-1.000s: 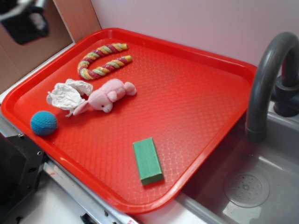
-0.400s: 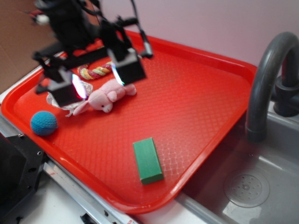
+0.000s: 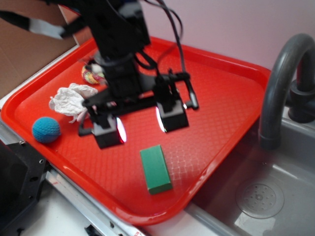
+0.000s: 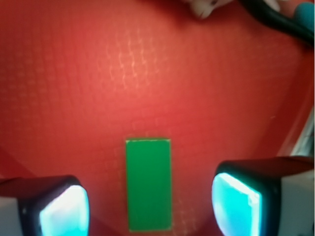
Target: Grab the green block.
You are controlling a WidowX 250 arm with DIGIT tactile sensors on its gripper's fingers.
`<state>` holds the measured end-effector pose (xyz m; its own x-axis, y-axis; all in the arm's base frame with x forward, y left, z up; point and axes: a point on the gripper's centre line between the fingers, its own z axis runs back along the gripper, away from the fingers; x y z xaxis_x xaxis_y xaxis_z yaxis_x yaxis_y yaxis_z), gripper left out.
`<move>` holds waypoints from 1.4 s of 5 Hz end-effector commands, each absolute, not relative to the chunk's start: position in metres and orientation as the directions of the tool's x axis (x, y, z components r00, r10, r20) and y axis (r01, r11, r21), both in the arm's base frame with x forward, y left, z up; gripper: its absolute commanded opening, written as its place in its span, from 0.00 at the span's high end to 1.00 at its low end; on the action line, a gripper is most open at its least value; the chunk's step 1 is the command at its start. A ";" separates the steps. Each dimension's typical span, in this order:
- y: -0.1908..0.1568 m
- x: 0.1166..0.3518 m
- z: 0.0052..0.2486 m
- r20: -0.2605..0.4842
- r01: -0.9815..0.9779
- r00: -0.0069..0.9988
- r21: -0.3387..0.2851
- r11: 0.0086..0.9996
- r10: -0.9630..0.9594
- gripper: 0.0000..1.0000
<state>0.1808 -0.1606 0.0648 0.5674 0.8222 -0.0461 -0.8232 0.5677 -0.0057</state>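
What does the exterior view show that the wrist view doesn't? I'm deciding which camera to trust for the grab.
Only the exterior view shows the arm, the crumpled white paper, the whole blue ball, the faucet and the sink. Only the wrist view shows the green block lying lengthwise between the two fingertip pads. Both show the open gripper above the red tray, not touching the block.

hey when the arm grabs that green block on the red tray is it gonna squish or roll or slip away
The green block has flat faces and sharp corners and lies flat on the tray, so it probably won't roll or tip. Its straight edges suggest it's stiff, not squishy. The matte faces look grippable, though a push might slide it. The gripper is open above it, jaws either side in the wrist view.
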 end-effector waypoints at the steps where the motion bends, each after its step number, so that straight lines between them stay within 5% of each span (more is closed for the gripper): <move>1: -0.166 0.193 0.032 -0.049 -0.834 0.550 0.023 0.552 0.834 0.00; 3: -0.173 0.185 0.010 0.000 -0.819 0.572 0.059 0.571 0.821 0.00; 4: -0.175 0.182 0.007 0.004 -0.811 0.584 0.052 0.583 0.812 1.00; 6: -0.170 0.182 0.008 0.019 -0.814 0.580 0.034 0.579 0.814 1.00; 7: -0.153 0.189 0.038 0.019 -0.746 0.665 -0.037 0.665 0.747 1.00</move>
<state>0.1779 -0.1523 0.0278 0.6730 0.7394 0.0166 -0.7396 0.6728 0.0171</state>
